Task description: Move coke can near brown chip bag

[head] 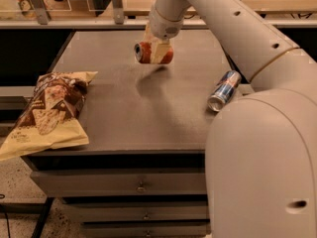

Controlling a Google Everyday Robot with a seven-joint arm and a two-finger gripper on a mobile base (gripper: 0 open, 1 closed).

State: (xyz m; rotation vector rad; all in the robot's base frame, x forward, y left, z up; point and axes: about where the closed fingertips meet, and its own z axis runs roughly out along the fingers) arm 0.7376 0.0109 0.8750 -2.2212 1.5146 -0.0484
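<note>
At far left, the brown chip bag [49, 110] lies flat on the front left corner of a dark cabinet top [129, 128], its pale yellow lower edge hanging out past the corner. Below the top, the cabinet front shows drawers with small metal pulls [142, 186]. Toward the back of the surface, right of the bag and well apart from it, the coke can [142, 52] is held on its side, silver end facing left, clear of the top with its shadow falling on the surface in front of it. The gripper [158, 52] comes down on the can from above, its pale fingers [159, 47] pinching the can's body. Farther right, a blue-and-silver can [224, 90] lies on its side near the right edge. The robot's white arm [237, 29] sweeps from the gripper down to its bulky body filling the right foreground.
</note>
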